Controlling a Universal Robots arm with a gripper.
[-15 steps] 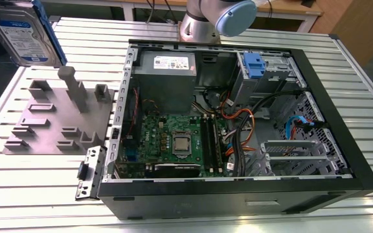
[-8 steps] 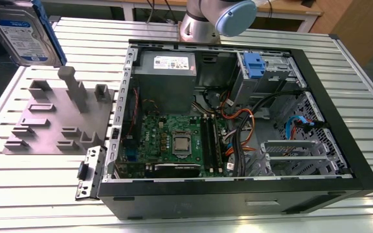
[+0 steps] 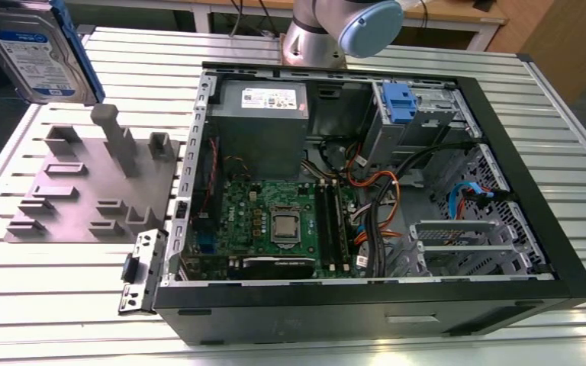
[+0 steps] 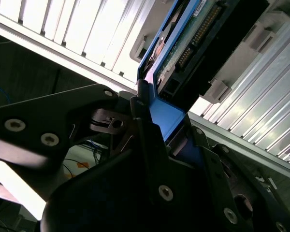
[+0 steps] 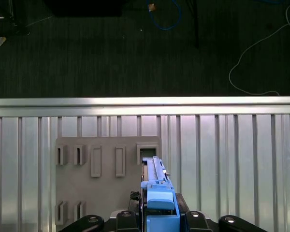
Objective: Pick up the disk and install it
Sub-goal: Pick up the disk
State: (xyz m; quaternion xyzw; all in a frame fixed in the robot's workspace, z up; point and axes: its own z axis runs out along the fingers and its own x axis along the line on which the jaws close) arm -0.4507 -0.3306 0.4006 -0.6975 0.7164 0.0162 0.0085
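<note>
My pincer (image 4: 168, 118) grips the blue bracket of the disk (image 3: 39, 46), holding it upright over the grey fixture (image 3: 79, 183) on the tabletop (image 3: 28, 305), beside the open case (image 3: 537, 175).

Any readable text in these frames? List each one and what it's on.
Label on the disk: printed, too small to read.
White sticker on the power supply: too small to read.
Motherboard markings: too blurred to read.
Both wrist views: no legible text.
</note>
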